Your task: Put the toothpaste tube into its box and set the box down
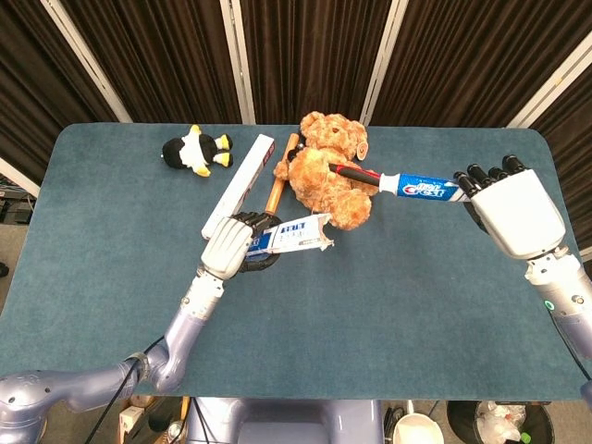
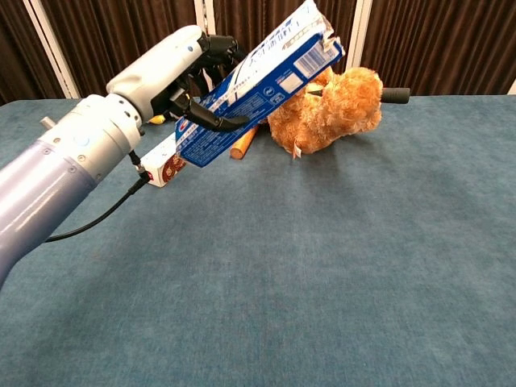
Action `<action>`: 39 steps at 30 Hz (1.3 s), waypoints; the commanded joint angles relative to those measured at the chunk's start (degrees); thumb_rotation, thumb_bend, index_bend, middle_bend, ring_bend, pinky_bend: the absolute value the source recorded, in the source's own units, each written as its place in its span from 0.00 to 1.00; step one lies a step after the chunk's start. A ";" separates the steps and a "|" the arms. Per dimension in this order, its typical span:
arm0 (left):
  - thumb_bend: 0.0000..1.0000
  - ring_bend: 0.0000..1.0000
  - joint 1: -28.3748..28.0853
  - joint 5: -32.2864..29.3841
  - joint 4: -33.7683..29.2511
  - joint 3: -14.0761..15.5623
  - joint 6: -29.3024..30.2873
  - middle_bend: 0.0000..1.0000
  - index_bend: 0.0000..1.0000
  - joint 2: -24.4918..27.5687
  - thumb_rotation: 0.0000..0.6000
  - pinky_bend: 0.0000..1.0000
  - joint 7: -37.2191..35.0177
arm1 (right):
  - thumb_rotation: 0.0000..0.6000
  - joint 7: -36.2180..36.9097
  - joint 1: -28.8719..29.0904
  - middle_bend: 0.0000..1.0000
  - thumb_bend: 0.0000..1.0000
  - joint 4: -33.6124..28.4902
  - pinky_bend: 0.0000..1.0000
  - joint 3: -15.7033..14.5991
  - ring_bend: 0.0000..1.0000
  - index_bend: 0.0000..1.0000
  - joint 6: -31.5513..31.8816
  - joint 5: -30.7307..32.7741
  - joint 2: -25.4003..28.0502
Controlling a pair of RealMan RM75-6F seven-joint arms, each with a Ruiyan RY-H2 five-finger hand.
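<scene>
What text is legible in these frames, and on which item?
"Crest" on the toothpaste tube held by the right hand.
Toothpaste box in the left hand: barcode and fine print, too small to read; dark lettering in the head view is blurred.
Long white box on the table: red mark and brown pattern, no readable words.
Nothing else carries text.
</scene>
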 commanded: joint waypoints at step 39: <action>0.37 0.41 -3.00 0.96 11.68 -2.69 4.87 0.45 0.31 -10.86 1.00 0.50 -12.12 | 1.00 -0.64 4.91 0.73 0.39 5.47 0.52 -0.49 0.69 0.66 7.11 -16.33 1.19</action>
